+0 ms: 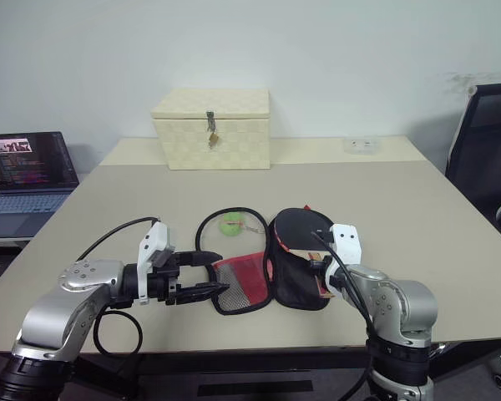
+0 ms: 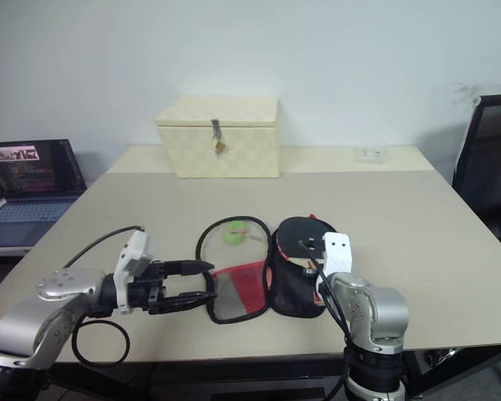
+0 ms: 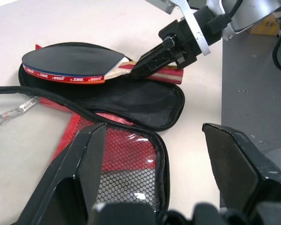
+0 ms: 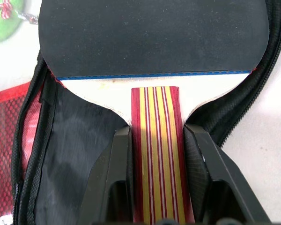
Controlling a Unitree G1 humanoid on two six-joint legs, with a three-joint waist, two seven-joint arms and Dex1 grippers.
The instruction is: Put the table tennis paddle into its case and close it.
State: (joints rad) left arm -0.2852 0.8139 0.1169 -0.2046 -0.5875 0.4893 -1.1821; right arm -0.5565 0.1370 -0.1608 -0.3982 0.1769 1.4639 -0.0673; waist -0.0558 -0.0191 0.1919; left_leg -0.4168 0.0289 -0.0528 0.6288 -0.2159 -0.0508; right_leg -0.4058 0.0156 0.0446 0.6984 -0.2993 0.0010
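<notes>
While right gripper (image 4: 158, 187) holds paddle handle between both fingers, table tennis paddle (image 3: 72, 65) lies over right half of opened case (image 1: 296, 280), blade beyond gripper, partly seated. Grip by handle likely to slide blade deep into case. Long axis runs away from robot: blade toward cream box (image 1: 212, 128), handle toward table's near edge. Left gripper (image 1: 202, 273) just beside case's mesh-lined left half, fingers spread wide, holding nothing; probably waiting to fold half over. Green ball (image 1: 231, 223) within far end of case's left half.

Silver arms, white wrist blocks, black fingers (image 1: 202, 273) — looping black cables
</notes>
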